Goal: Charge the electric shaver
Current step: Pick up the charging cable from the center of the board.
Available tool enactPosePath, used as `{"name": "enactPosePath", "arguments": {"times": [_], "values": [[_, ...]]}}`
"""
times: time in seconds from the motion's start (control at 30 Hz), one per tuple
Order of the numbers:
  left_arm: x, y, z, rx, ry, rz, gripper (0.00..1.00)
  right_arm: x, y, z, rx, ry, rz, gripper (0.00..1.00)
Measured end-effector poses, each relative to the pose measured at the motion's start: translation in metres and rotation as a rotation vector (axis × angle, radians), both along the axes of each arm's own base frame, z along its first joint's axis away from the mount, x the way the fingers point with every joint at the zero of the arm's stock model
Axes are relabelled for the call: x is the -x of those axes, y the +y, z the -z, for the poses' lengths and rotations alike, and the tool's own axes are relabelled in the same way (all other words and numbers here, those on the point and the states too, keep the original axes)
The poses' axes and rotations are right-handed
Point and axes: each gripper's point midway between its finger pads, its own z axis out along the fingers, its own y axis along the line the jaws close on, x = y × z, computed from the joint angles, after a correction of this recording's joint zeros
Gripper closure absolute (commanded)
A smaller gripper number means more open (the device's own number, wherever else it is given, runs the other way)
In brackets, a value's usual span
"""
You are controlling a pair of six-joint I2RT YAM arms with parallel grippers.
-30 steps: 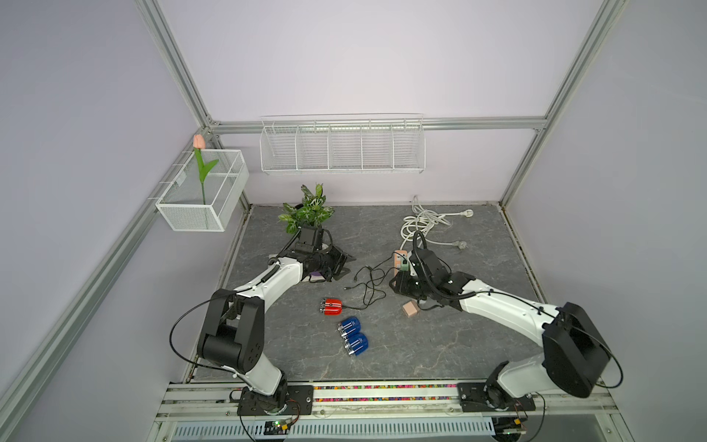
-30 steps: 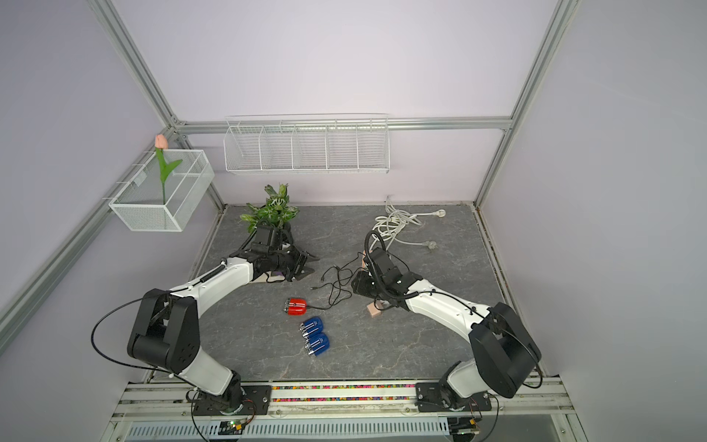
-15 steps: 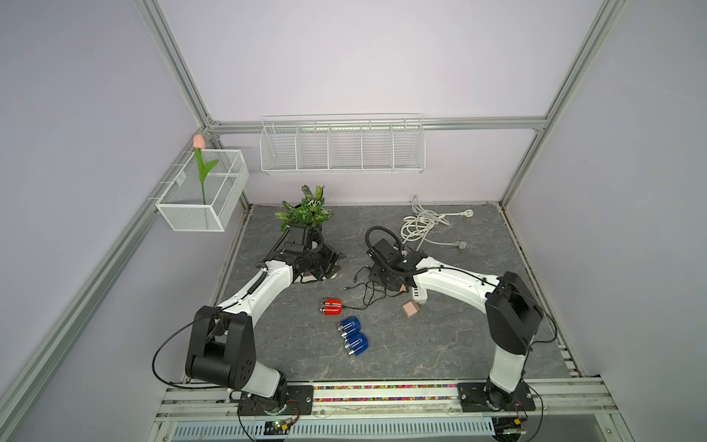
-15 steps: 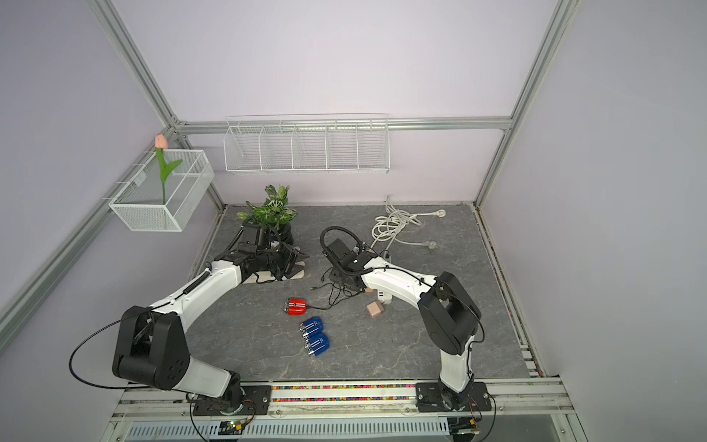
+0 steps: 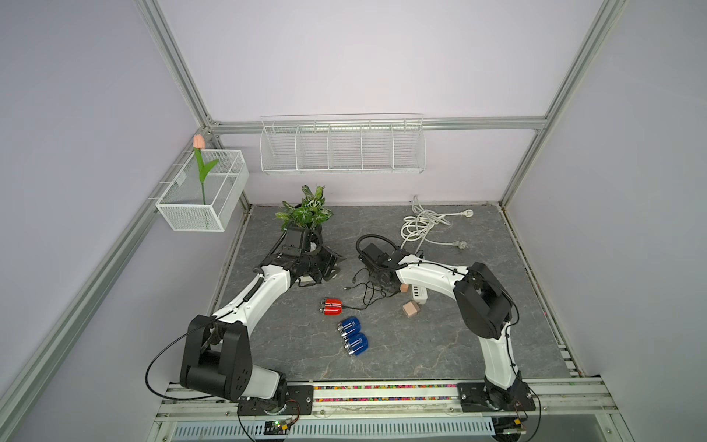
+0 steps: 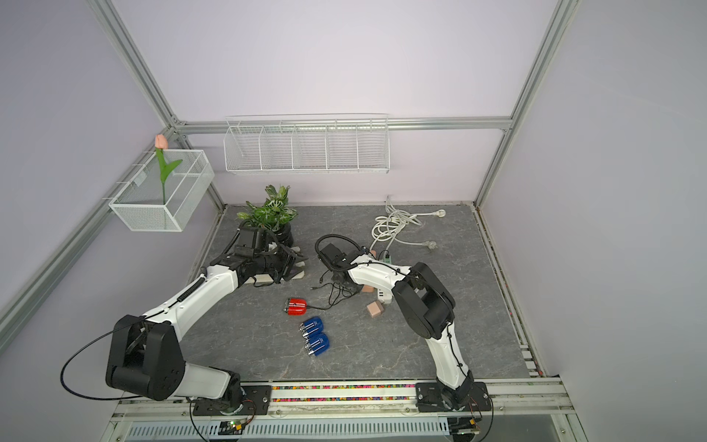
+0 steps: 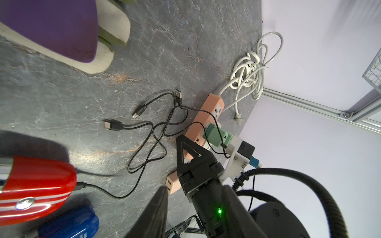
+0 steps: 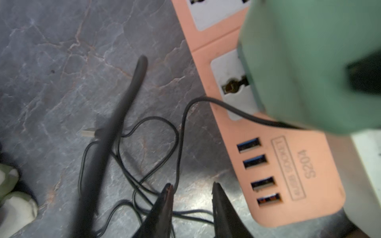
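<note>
The red electric shaver (image 5: 331, 306) (image 7: 35, 185) lies mid-table with a black cable (image 5: 359, 304) plugged into it. That cable runs into a tangle (image 7: 152, 140) whose loose USB plugs (image 7: 179, 95) lie on the table. The pink power strip (image 7: 208, 115) (image 8: 288, 185) shows free USB sockets and carries a green adapter (image 7: 216, 136). My right gripper (image 5: 385, 290) (image 8: 191, 185) hangs open over the tangle beside the strip, and a cable strand crosses between its fingers. My left gripper (image 5: 329, 264) (image 7: 196, 187) is open and empty by the slippers.
Two blue shavers (image 5: 352, 335) lie in front of the red one. A small pink cube adapter (image 5: 411, 308) sits right of the tangle. Purple slippers (image 7: 61, 31), a potted plant (image 5: 306, 214) and a white coiled cord (image 5: 421, 225) occupy the back. Wire baskets (image 5: 340, 147) hang on the walls.
My right arm has swung left, bringing its gripper from the strip's far side to the cable tangle, and its jaws have narrowed. The left gripper drew back slightly toward the plant.
</note>
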Motion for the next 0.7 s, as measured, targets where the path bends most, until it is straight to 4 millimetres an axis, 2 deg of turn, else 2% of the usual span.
{"name": "enactPosePath", "arguments": {"times": [0.2, 0.47, 0.63, 0.7], "values": [[0.000, 0.000, -0.001, 0.002, -0.004, 0.004, 0.56, -0.005, -0.002, 0.005, 0.009, -0.004, 0.015, 0.65], [0.001, 0.000, -0.006, 0.006, -0.017, 0.004, 0.56, -0.009, 0.000, 0.011, 0.013, -0.011, 0.029, 0.59], [0.002, -0.001, -0.008, 0.007, -0.022, 0.007, 0.57, -0.011, 0.001, 0.012, 0.008, -0.016, 0.049, 0.66], [0.002, -0.002, -0.008, 0.007, -0.022, 0.008, 0.57, -0.012, 0.001, 0.012, 0.006, -0.017, 0.062, 0.73]]}}
